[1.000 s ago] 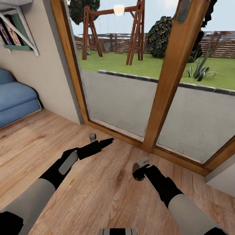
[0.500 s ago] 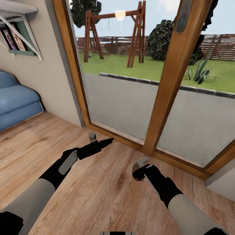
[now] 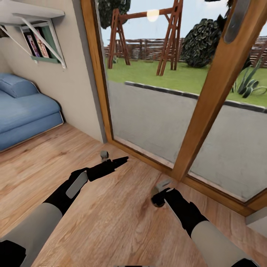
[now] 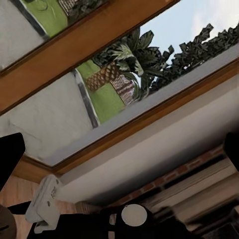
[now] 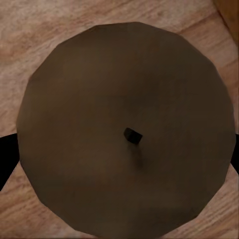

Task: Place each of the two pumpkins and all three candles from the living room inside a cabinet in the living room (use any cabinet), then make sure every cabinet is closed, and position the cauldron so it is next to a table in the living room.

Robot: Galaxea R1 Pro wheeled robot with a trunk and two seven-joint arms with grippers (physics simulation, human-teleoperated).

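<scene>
Two arms are shown in the head view. Each upper segment is clad in a smooth pale grey shell, which gives way to matt black housing toward the wrist. On the left forearm a flat, light grey oblong panel is set into the black casing. The left gripper (image 3: 111, 160) is composed of slim black tapered fingers, with a small grey block mounted beside them. The right gripper (image 3: 158, 193) is black, with a pale grey bracket at its tip. In the left wrist view, a white bracket with small holes and a round white cap are seen on black bodywork.
</scene>
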